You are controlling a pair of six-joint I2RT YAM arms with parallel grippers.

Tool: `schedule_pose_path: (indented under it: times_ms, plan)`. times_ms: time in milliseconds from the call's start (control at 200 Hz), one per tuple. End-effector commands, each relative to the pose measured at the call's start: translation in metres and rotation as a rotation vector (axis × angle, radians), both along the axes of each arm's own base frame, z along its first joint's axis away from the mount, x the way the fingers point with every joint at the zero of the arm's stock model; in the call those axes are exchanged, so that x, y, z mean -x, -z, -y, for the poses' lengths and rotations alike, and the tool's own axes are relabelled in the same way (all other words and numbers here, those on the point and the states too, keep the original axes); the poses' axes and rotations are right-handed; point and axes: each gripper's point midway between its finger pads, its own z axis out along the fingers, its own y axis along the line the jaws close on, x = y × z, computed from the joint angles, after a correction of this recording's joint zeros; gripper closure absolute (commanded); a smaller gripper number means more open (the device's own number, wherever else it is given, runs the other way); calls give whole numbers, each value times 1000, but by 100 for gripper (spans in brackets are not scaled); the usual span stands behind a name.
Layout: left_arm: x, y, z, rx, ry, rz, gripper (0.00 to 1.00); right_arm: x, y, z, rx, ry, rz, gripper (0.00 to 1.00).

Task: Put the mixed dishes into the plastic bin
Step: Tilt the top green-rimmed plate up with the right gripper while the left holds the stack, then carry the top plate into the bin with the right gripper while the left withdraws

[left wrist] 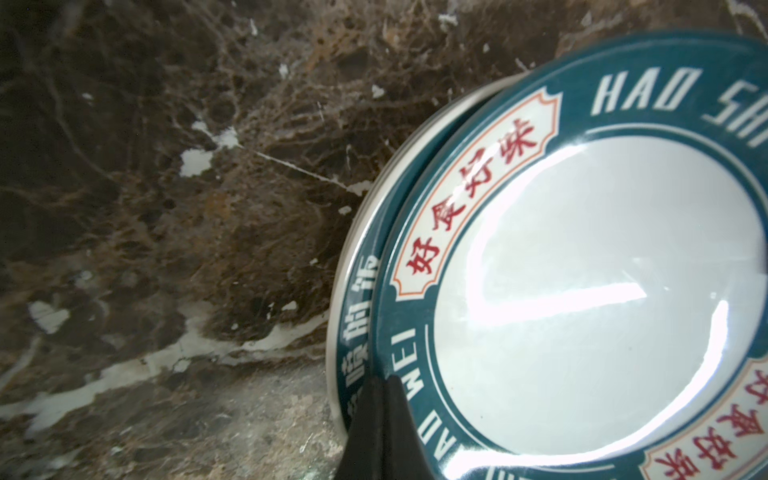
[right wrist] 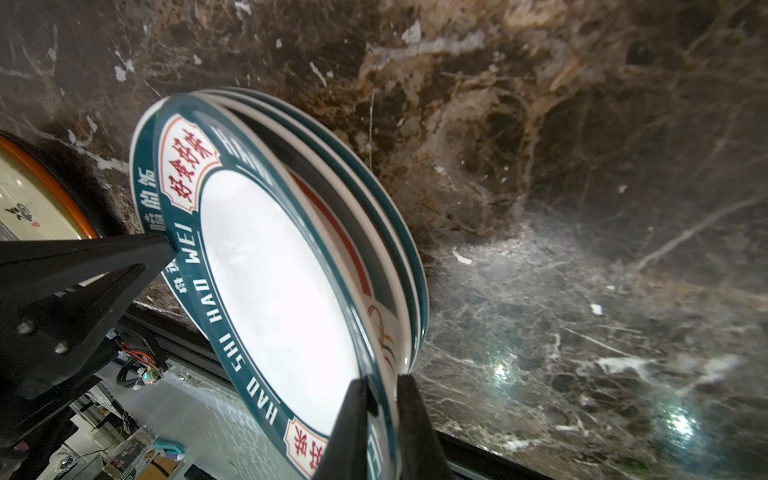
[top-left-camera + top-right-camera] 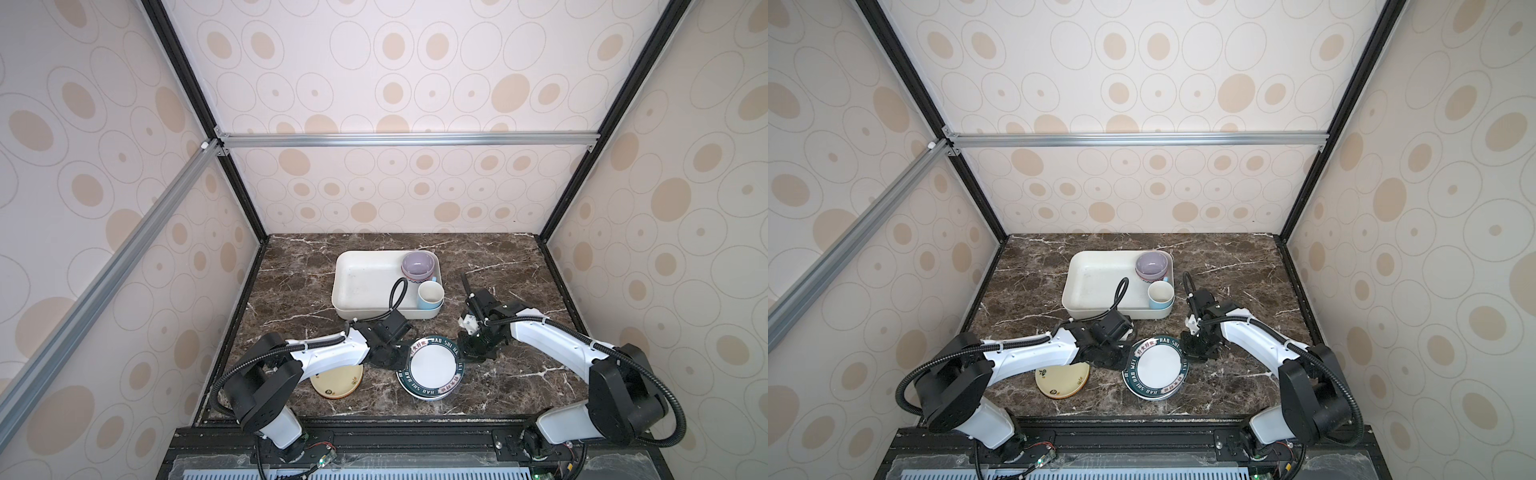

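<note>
Pinching the top plate (image 2: 270, 270) by its rim with the right gripper (image 2: 382, 380). Touching its opposite rim with the closed left gripper (image 2: 165, 244).

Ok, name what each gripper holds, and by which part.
Right gripper pinches the top teal-rimmed plate by its rim. Left gripper holds nothing; its shut fingers touch the opposite rim.

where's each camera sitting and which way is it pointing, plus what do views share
Top views: high above the robot's base, looking down and forward at the brown marble table; left arm and right arm in both top views.
Left wrist: on the left arm, looking along the left hand at the green-rimmed white round plate it touches.
Right wrist: on the right arm, facing the table's front edge; right hand pinches that plate's rim.
Shared: every view shows that plate.
</note>
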Motion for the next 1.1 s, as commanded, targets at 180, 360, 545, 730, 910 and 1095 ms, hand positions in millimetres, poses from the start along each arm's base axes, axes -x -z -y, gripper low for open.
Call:
schedule_pose_path:
  times_ms: [180, 360, 545, 730, 910, 1095]
  plan:
    - [-38, -51, -19, 43, -96, 105, 58, -12, -28, 6, 0, 11, 21, 100]
    - [-67, -97, -59, 135, -227, 179, 32, -21, -54, -1, -35, -10, 45, 100]
    - [-82, -135, -93, 123, -272, 249, 13, -33, -86, -14, -101, -18, 80, 100]
    - [-99, -161, -119, 120, -322, 300, 5, -53, -123, -33, -179, -13, 139, 100]
    - [-115, -176, -148, 107, -372, 336, 1, -88, -150, -57, -222, -25, 202, 100]
    - [-137, -192, -188, 98, -435, 370, 1, -145, -153, -93, -225, -66, 244, 100]
